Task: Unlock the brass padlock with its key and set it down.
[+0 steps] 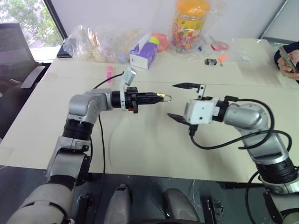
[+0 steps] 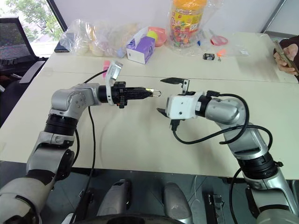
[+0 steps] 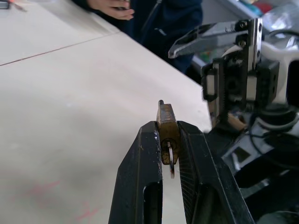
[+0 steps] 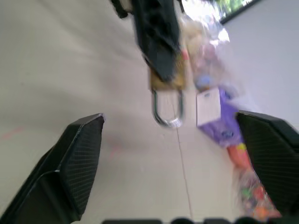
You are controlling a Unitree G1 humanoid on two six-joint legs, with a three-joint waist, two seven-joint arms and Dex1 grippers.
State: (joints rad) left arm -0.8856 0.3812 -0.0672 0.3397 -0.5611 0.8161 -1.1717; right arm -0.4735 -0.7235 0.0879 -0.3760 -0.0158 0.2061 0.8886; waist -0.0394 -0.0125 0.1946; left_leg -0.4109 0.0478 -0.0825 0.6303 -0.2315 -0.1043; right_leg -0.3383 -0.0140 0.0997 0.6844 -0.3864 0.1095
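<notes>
- I had the left gripper (image 1: 158, 97) clamped on the brass padlock (image 3: 167, 125), fingers pinching the gold body from both sides and pointing level toward my other arm.
- The padlock hung in the air well above the table (image 1: 140, 154), its silvery shackle (image 4: 166, 111) sticking out past the fingertips, toward the right gripper (image 1: 183, 101).
- In the left wrist view a small round silvery piece (image 3: 171, 161) sat at the near end of the lock body, between the fingers; I took it for the key, though I couldn't be sure.
- My right gripper stood spread wide and holding nothing, just beside the shackle and facing it without touching.
- I judged that layout sensible: one arm steadies the body so the other can work on it.
- Clutter of bags, a purple tissue box (image 1: 142, 54) and a candy jar (image 1: 189, 24) lay far beyond the padlock, at the table's back edge.
- A person's hand (image 1: 286, 64) rested at the far corner, well apart from the padlock.
</notes>
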